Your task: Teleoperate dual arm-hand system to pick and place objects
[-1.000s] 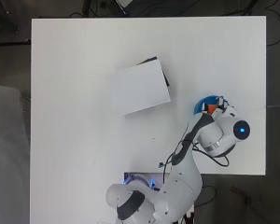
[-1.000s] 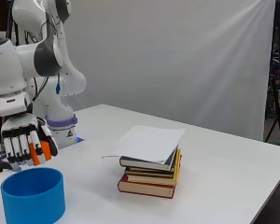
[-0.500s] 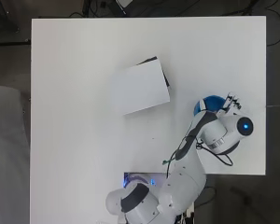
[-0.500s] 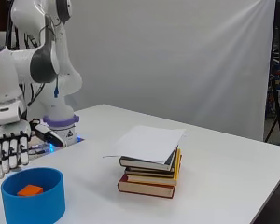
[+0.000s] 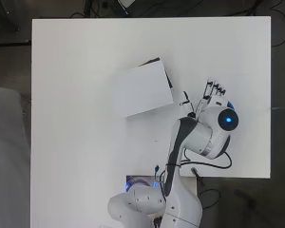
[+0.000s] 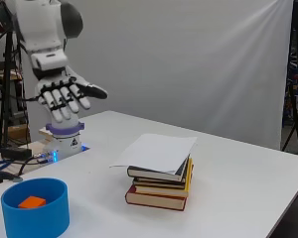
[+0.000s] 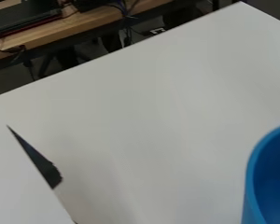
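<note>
Block [image 6: 32, 202], small and orange, lies inside the blue cup [image 6: 36, 208] at the near left of the table [image 6: 248, 178] in the side view. Above and behind the cup the hand [image 6: 64, 96] hangs in the air, palm down and tilted, its fingers [image 6: 58, 104] straight and spread with nothing in them; the thumb sticks out toward the books. A stack of books [image 6: 161, 183] sits mid-table, well apart from the cup, with a white sheet [image 6: 156, 151] lying on top and overhanging the stack on the cup's side. The top book has a dark cover, one below it shows a yellow edge, and the bottom one is red.

From overhead, the arm [image 5: 197, 137] covers most of the cup [image 5: 231, 105]; only a sliver of blue shows beside the wrist. The hand [image 5: 210, 95] reaches up the view past it, its fingers extended and slightly apart. The sheet [image 5: 141, 89] hides nearly all of the books [image 5: 167, 80], leaving a dark strip along its right edge. The block cannot be seen here.

At the wrist, the cup's blue rim [image 7: 268, 177] cuts in at one corner, with bare white table [image 7: 144, 116] around it. A dark, thin wedge [image 7: 37, 158] at the opposite side is probably a corner of the books under the sheet, though too little shows to be sure.
</note>
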